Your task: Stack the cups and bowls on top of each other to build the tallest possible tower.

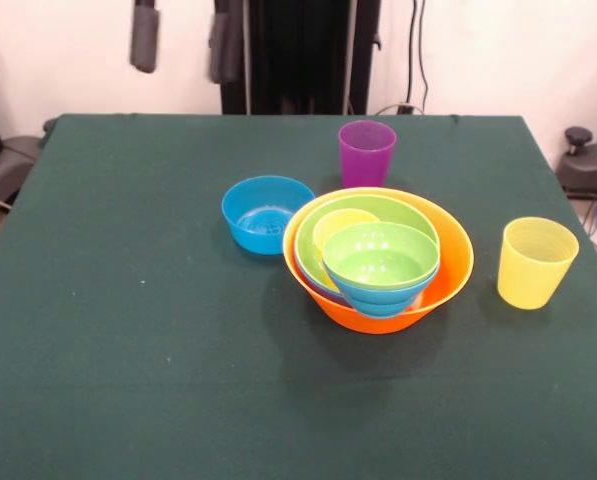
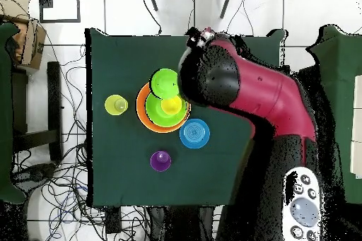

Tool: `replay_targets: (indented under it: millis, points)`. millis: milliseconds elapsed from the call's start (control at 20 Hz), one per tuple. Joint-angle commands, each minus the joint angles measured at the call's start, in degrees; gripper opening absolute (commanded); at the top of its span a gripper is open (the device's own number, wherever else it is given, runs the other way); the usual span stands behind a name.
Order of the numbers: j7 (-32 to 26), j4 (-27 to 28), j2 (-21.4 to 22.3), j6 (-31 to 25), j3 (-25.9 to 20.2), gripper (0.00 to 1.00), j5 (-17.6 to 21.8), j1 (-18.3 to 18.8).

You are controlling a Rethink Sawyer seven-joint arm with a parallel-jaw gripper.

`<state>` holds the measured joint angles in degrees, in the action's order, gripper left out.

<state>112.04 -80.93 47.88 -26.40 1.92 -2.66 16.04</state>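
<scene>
The tower's big orange bowl (image 1: 450,272) stands mid-table. Nested in it are a purple bowl, of which only a thin rim shows, and the medium green bowl (image 1: 403,209). The opaque yellow cup (image 1: 340,226) lies inside these. A small green bowl (image 1: 381,256) sits in a small blue bowl (image 1: 383,296), leaning on the front rim. The other small blue bowl (image 1: 267,213) stands alone to the left. The purple cup (image 1: 367,152) stands behind, and the ribbed pale yellow cup (image 1: 536,262) to the right. My gripper (image 1: 183,38) hangs open and empty at the top edge, high above the table.
The red arm (image 2: 240,93) reaches over the table in the overhead view and covers part of the orange bowl (image 2: 145,114). The green table cloth (image 1: 128,340) ends at all four edges. Cables and chairs lie beyond the table.
</scene>
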Motion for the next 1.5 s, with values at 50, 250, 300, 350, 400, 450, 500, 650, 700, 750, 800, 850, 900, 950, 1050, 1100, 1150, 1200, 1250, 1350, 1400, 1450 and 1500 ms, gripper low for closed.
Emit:
replay_targets:
  millis: [50,250,300,350,400,450,500,650,700,750,800,850,900,950,1050,1100,1150,1200,1250,1350,1400,1450,1500]
  points:
    - [-18.53,-2.32,1.27,2.70,-13.79,1.00,10.49,-0.14]
    - [-18.65,-3.24,0.79,5.72,-18.60,1.00,12.40,2.67]
    - [-17.96,-3.25,0.65,6.18,-19.10,1.00,13.27,3.01]
    - [-17.27,-3.26,0.51,6.64,-19.60,1.00,14.13,3.35]
    - [-16.53,-2.99,0.35,6.62,-19.75,1.00,14.78,3.37]
    - [-15.58,-3.20,0.39,7.05,-19.96,1.00,15.44,3.57]
    - [-14.84,-3.11,0.30,7.15,-20.18,1.00,16.00,3.63]
    - [-12.40,-3.10,-0.29,7.33,-21.30,1.00,16.74,3.89]
    - [-11.60,-2.91,-0.46,7.38,-21.18,1.00,17.18,3.68]
    - [-10.55,-2.95,-0.63,7.67,-20.75,1.00,17.66,3.29]
    - [-9.89,-3.24,-0.68,8.06,-20.84,1.00,17.89,3.30]
    - [-9.22,-3.54,-0.73,8.46,-20.94,1.00,18.12,3.31]
    - [-8.81,-3.67,-0.73,8.56,-21.05,1.00,18.37,3.34]
    - [-8.28,-3.90,-0.77,8.91,-21.12,1.00,18.63,3.35]
    - [-7.72,-4.49,-0.75,9.37,-21.63,1.00,18.98,3.70]
    - [-7.50,-4.82,-0.73,9.48,-21.90,1.00,19.14,3.91]
    - [-7.31,-5.65,-0.58,9.74,-22.58,1.00,19.18,4.53]
    - [-7.00,-6.33,-0.47,9.98,-23.07,1.00,19.22,4.98]
    - [-6.35,-7.96,-0.21,10.45,-24.12,1.00,18.74,6.08]
    - [-4.63,-10.17,0.35,10.77,-24.69,1.00,17.86,7.19]
    - [-4.14,-10.55,0.59,10.93,-24.51,1.00,17.92,7.29]
    - [-3.99,-10.76,1.01,11.01,-23.76,1.00,18.52,7.13]
    - [-3.66,-10.76,1.14,11.12,-23.13,1.00,18.92,6.95]
